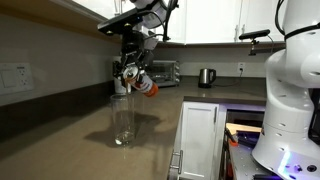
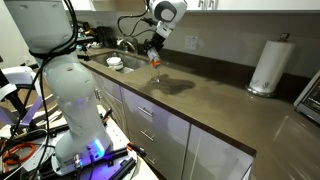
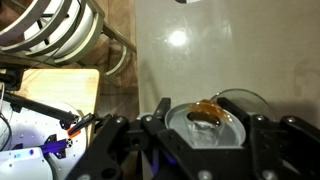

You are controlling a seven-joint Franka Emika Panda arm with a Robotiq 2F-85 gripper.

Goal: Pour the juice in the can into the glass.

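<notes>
Black, ridged fingers [image 3: 112, 140] of the gripper [image 3: 200, 138] fill the bottom of the wrist view. They are clenched from both sides on the can [image 3: 205, 125], whose round silvery top with its raised rim faces the camera. At the opening in that top sits a glossy patch of juice [image 3: 207, 108], dark reddish-brown and translucent. Just past the can's far edge, beyond the fingertips, curves the thin clear rim of the glass [image 3: 246, 98]; whether any liquid lies in it cannot be told. In an exterior view the can [image 1: 147, 87] shows a red-orange wall with a white band and hangs tilted in the hand. The glass [image 1: 122, 121], a tall straight-sided colourless tumbler, stands upright on the countertop [image 1: 70, 140] below the hand, apart from the can. The countertop is smooth and brown, and in the wrist view it gives back a bright spot of light. Off to one side of the hand there curve the pale rails of a chair. Well away from the hand stand a steel kettle [image 1: 206, 77] with a dark handle and a white cylindrical paper-towel roll [image 2: 268, 65].
</notes>
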